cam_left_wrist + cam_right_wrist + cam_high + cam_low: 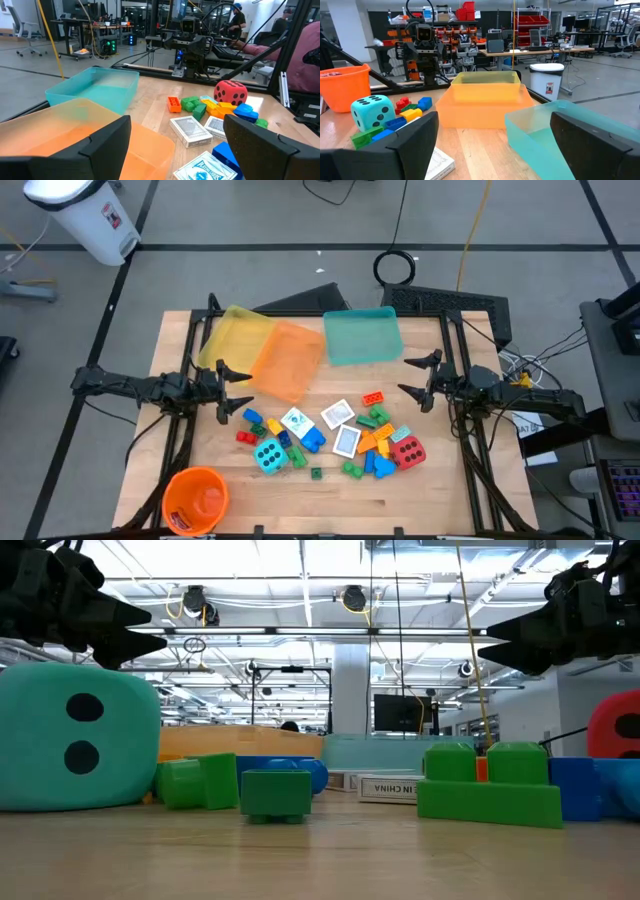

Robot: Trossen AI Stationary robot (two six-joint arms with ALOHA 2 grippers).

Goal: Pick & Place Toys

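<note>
The toys are found scattered on the wooden bench (420, 490), in a loose heap just in front of the three trays. The orange tray (287, 360) is taken as the landmark. Beside it, toward the left arm, a yellow tray (236, 332) is partly overlapped by it; on its other side a teal tray (362, 335) is set.

In front of the orange tray, white picture cards (338, 414) are seen among small bricks (370, 442) of red, blue, green, yellow and orange. A cyan die (269, 454) is placed at the heap's left end, nearest an orange bucket (196, 499) at the bench's front corner. A red die (407, 451) is placed at the heap's right end, well apart from the cyan one. One small green brick (316, 473) lies alone, just in front of the heap.

The left pincer (233, 386) is held above the bench just beside the orange tray's left edge, its fingers spread wide and nothing gripped. The right pincer (417, 376) is held beyond the teal tray's near corner, well apart from the orange tray, likewise spread wide with nothing between the fingers.
</note>
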